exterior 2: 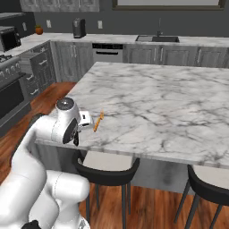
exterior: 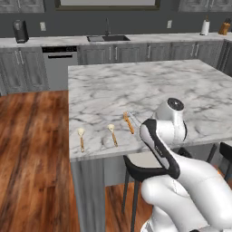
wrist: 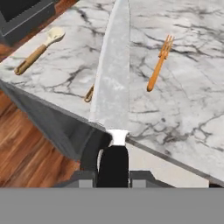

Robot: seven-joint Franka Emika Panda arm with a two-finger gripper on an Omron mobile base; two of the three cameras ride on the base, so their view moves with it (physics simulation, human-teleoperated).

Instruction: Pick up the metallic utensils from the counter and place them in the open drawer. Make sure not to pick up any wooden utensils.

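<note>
My gripper (wrist: 113, 176) is shut on the black handle of the knife (wrist: 114, 74). Its long silver blade points away from the hand, over the front edge of the white marble counter (wrist: 192, 96). The orange-handled fork (wrist: 158, 65) lies on the marble to the blade's right, apart from it. One wooden spoon (wrist: 39, 50) lies to the left, and the blade hides all but the handle end of another (wrist: 89, 94). From the base, my gripper (exterior 2: 77, 134) hangs at the counter's near corner beside the fork (exterior 2: 98, 121). A grey box that looks like the open drawer (wrist: 22, 15) shows beyond.
Black bar stools (exterior 2: 107, 172) (exterior 2: 208, 188) stand under the counter's front edge. In the left base view the fork (exterior: 129, 122) and both wooden spoons (exterior: 81, 138) (exterior: 112, 134) lie near the counter's (exterior: 149, 86) front. Grey cabinets, a sink and a dishwasher (exterior: 59, 63) line the back wall.
</note>
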